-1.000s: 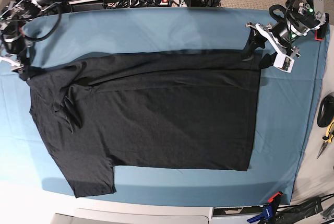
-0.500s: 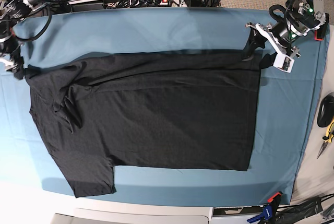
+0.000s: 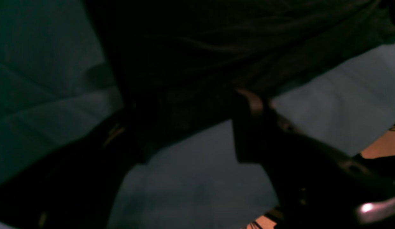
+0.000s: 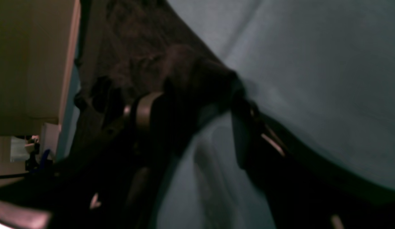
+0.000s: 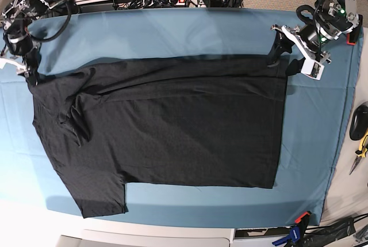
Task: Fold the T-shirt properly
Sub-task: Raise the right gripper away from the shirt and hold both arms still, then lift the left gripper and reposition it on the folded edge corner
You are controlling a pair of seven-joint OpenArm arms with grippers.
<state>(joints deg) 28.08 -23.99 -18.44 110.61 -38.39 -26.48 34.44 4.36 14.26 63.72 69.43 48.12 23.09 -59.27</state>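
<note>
A: We find the shirt (image 5: 167,126) spread flat on the blue cloth (image 5: 172,31) over the counter, plain black side up. Collar end lies toward the base view's left, hem toward its right. One sleeve (image 5: 100,198) juts out at lower left; some wrinkled folds (image 5: 75,117) bunch near the collar.

B: Left hand (image 5: 283,56)?

A: At the hem's far corner, upper right in the base view. We see its fingers spread wide. In its wrist view the two dark fingers (image 3: 248,127) straddle the shirt corner (image 3: 184,95), one on either side, with cloth showing between them below the edge. We see no pinch on the fabric.

B: And the right hand (image 5: 26,68)?

A: At the shirt's upper-left corner, by the shoulder. Its wrist view shows a bunch of dark fabric (image 4: 197,76) sitting between the two fingers (image 4: 146,114). The jaws stand fairly wide, but we cannot tell whether they press on the bunch; the picture is dim and blurred.

B: Anything else on the counter?

A: Yellow-handled pliers (image 5: 361,149) off the cloth at the right edge, well apart from the shirt.
</note>
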